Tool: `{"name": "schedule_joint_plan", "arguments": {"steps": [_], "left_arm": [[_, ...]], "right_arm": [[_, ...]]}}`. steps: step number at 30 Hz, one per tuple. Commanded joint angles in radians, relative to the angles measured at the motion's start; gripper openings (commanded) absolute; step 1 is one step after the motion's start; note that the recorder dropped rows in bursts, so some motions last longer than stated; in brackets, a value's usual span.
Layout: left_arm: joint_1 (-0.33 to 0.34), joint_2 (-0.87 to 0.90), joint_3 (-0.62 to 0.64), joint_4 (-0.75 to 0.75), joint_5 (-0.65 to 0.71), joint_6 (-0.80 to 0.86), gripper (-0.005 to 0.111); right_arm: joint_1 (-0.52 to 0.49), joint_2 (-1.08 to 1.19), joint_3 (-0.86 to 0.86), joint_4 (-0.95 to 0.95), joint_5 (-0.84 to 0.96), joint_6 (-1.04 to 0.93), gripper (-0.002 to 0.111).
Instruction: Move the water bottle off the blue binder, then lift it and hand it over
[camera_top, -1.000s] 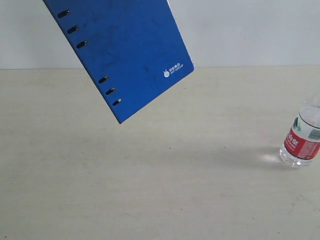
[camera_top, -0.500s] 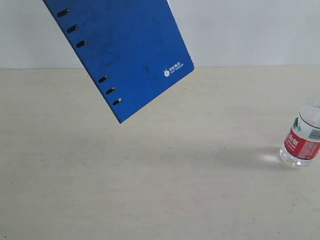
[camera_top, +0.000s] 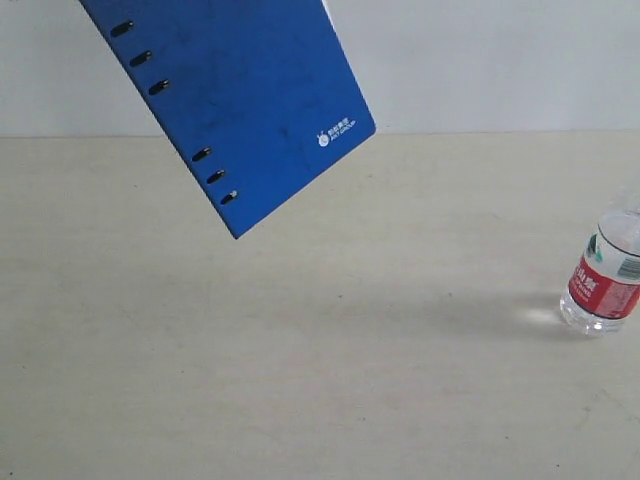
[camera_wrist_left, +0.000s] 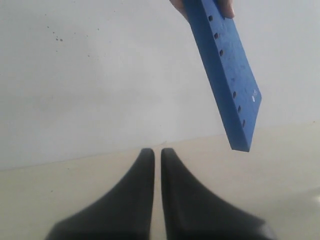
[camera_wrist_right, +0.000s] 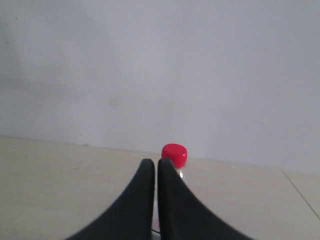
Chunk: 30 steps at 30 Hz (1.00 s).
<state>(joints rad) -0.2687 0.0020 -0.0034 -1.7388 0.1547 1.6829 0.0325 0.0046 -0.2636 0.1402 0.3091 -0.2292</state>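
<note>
Currently binder (camera_top: 250, 100) is up in the air, tilted, clear of the table (camera_top: 300, 350), upper end out of shot; what looks like a person's fingertips (camera_wrist_left: 229, 9) grip that end. bottle (camera_top: 605, 275) stands upright on the table at far right, well apart from binder. left gripper (camera_wrist_left: 157, 152) pressed closed, empty. right gripper (camera_wrist_right: 156, 162) closed too, holding nothing, red cap (camera_wrist_right: 174, 152) just beyond its tips

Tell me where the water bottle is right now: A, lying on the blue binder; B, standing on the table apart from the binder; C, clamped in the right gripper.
B: the water bottle stands upright on the table, while the blue binder is up in the air, apart from it.
</note>
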Motion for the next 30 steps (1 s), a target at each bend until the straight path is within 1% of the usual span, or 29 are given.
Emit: {"name": "schedule_joint_plan", "arguments": {"steps": [1,2,3,4,5,11,12,13,15,16,17,19,25,30], "left_arm": [[0.004,-0.002,0.003,-0.006,0.000,-0.009,0.004],[0.004,-0.002,0.003,-0.006,0.000,-0.009,0.004],[0.004,-0.002,0.003,-0.006,0.000,-0.009,0.004],[0.004,-0.002,0.003,-0.006,0.000,-0.009,0.004],[0.004,-0.002,0.003,-0.006,0.000,-0.009,0.004],[0.004,-0.002,0.003,-0.006,0.000,-0.009,0.004],[0.004,-0.002,0.003,-0.006,0.000,-0.009,0.004],[0.004,-0.002,0.003,-0.006,0.000,-0.009,0.004],[0.004,-0.002,0.003,-0.006,0.000,-0.009,0.004],[0.004,-0.002,0.003,-0.006,0.000,-0.009,0.004],[0.004,-0.002,0.003,-0.006,0.000,-0.009,0.004],[0.004,-0.002,0.003,-0.006,0.000,-0.009,0.004],[0.004,-0.002,0.003,-0.006,0.000,-0.009,0.004],[0.004,-0.002,0.003,-0.006,0.000,-0.009,0.004]], "right_arm": [[-0.003,-0.005,0.227,0.010,-0.361,0.015,0.000],[-0.003,-0.005,0.264,0.010,-0.390,0.030,0.000],[-0.003,-0.005,0.264,0.010,-0.395,0.051,0.000],[-0.002,-0.005,0.264,0.010,-0.372,0.067,0.000],[-0.002,-0.005,0.264,0.010,-0.286,0.067,0.000],[-0.002,-0.005,0.264,0.031,-0.018,0.093,0.000],[-0.002,-0.005,0.264,0.023,0.027,0.117,0.000],[-0.002,-0.005,0.264,-0.031,0.045,0.143,0.000],[-0.002,-0.005,0.264,-0.155,0.019,0.229,0.000],[-0.002,-0.005,0.264,-0.211,0.017,0.303,0.000],[-0.002,-0.005,0.264,-0.249,0.017,0.369,0.000],[-0.002,-0.005,0.264,-0.286,0.017,0.415,0.000],[-0.002,-0.005,0.264,-0.311,0.017,0.346,0.000],[-0.002,-0.005,0.264,-0.311,0.017,0.343,0.000]]}}
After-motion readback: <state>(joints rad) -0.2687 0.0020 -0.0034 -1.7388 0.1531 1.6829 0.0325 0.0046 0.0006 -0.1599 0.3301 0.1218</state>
